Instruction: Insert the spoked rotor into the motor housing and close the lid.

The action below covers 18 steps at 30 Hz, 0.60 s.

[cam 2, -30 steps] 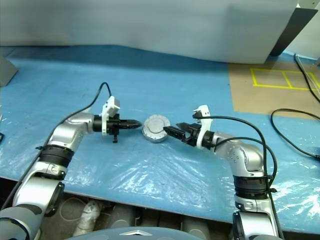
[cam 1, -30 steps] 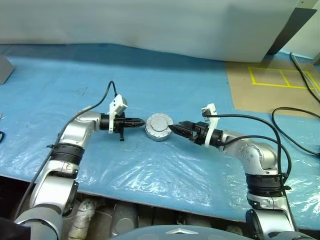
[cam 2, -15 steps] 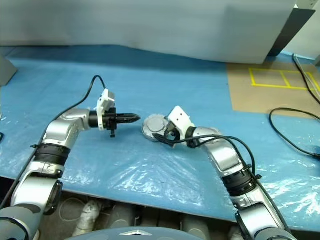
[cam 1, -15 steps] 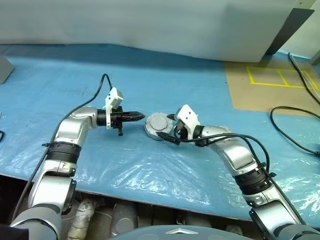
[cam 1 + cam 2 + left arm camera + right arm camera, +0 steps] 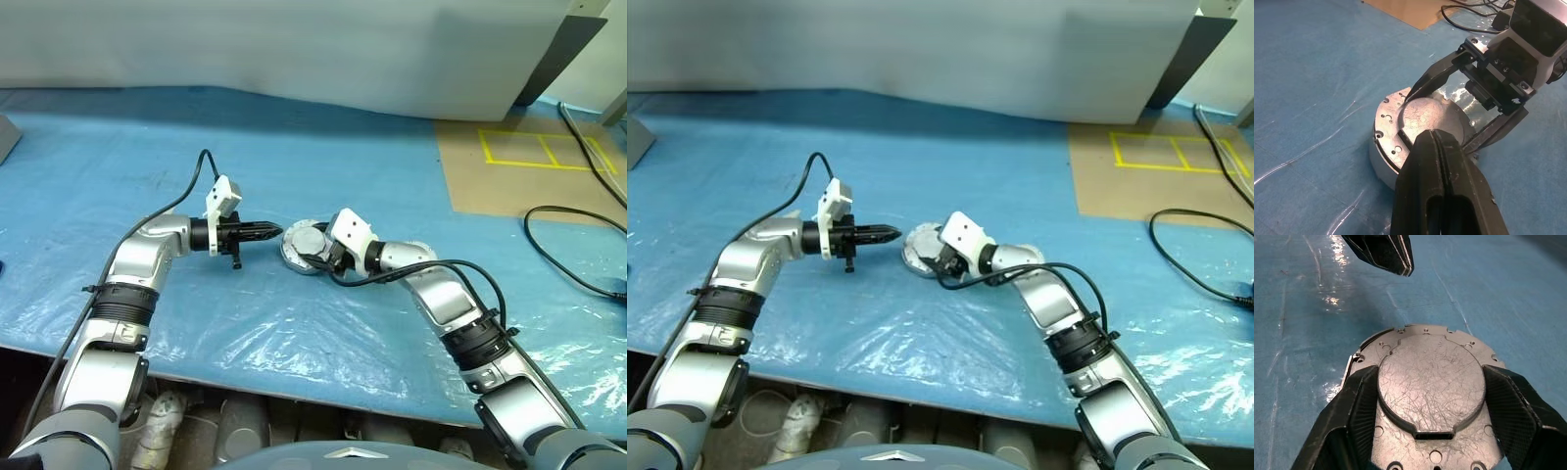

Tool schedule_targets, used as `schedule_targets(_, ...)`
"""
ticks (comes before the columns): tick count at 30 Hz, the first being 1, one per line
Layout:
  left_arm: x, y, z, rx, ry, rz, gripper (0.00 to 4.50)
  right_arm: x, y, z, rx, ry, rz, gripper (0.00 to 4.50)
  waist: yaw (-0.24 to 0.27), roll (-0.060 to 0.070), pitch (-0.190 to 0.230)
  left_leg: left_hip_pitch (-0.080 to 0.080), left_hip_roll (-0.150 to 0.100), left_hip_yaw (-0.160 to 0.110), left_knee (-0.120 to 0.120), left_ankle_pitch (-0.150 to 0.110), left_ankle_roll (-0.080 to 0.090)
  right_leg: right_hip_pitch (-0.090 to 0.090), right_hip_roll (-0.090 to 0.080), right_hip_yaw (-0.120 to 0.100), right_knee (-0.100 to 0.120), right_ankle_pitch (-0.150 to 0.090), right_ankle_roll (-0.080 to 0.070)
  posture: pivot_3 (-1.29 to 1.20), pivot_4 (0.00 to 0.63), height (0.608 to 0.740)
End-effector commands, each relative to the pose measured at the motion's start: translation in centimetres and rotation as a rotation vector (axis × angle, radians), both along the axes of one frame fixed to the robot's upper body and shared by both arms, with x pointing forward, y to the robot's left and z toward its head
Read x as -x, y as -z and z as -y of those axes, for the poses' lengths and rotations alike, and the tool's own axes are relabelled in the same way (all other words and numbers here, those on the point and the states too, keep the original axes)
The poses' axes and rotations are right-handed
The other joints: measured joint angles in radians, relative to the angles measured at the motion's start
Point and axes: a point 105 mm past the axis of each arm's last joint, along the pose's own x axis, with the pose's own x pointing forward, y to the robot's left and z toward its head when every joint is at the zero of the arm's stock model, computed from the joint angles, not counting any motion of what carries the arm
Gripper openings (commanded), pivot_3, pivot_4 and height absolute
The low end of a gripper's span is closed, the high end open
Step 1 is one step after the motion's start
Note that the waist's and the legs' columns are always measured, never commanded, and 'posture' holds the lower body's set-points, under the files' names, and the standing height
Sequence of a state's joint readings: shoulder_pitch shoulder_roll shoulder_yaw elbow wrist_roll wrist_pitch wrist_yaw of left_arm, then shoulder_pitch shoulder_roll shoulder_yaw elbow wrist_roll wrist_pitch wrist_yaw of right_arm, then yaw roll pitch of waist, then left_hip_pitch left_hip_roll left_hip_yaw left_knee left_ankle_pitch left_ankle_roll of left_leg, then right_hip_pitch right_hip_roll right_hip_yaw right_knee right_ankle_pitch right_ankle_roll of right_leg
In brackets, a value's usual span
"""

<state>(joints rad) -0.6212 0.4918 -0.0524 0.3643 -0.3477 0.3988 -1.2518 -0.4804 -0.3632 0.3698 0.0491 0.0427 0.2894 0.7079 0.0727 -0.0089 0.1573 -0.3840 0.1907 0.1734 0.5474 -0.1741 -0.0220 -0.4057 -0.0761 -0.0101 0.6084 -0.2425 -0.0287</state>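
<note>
A: Right tool [image 5: 1430,416] now rolled over, black fingers straddling the round scratched silver metal lid [image 5: 1431,382], jaws narrowing, not yet gripping.
B: Meaning lid seated on the silver-grey motor housing [image 5: 1382,161]?
A: Apparently.
B: Left tool [image 5: 266,231]?
A: Pinched shut, empty, just beside.
B: Underneath?
A: Blue plastic-covered counter [image 5: 294,333], grey wall behind.

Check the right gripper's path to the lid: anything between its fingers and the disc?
Nothing visible. The right gripper straddles the lid, one finger on each side, with no object between. The shut left gripper sits beyond the motor housing, off that path.
</note>
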Motion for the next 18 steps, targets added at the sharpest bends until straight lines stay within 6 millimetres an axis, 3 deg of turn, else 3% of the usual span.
schedule_targets(1,-0.1,-0.7,0.1,-0.004,0.003,0.042,0.00,-0.3,-0.3,0.1,-0.030,0.021,-0.028,2.94,0.000,0.000,0.000,0.000,0.000,0.000,0.000,0.000,0.000,0.000,0.000,0.000,0.000,0.000,-0.001,0.00,0.150,0.740)
schedule_targets(4,-0.2,-0.5,0.1,-0.009,0.000,0.046,0.00,-0.6,-1.7,-0.3,-0.167,0.053,-0.157,2.94,-0.003,0.000,0.000,0.000,0.000,0.000,0.001,0.000,0.000,0.000,0.000,0.000,0.001,0.000,-0.001,0.00,0.150,0.740)
schedule_targets(10,-0.3,-0.3,0.2,-0.013,-0.002,0.046,0.00,0.0,-3.5,-1.0,-0.274,0.027,-0.255,2.94,-0.002,0.000,0.000,0.000,0.001,0.000,0.001,0.000,0.000,0.000,0.000,-0.001,0.001,0.000,-0.002,0.00,0.150,0.740)
schedule_targets(18,-0.3,0.2,0.4,-0.019,0.001,0.040,0.00,-0.1,-1.3,-0.9,-0.156,0.064,-0.230,2.94,-0.003,0.000,0.000,0.000,0.001,0.000,0.000,0.000,0.000,0.000,0.000,-0.001,0.001,0.000,-0.001,0.00,0.150,0.740)
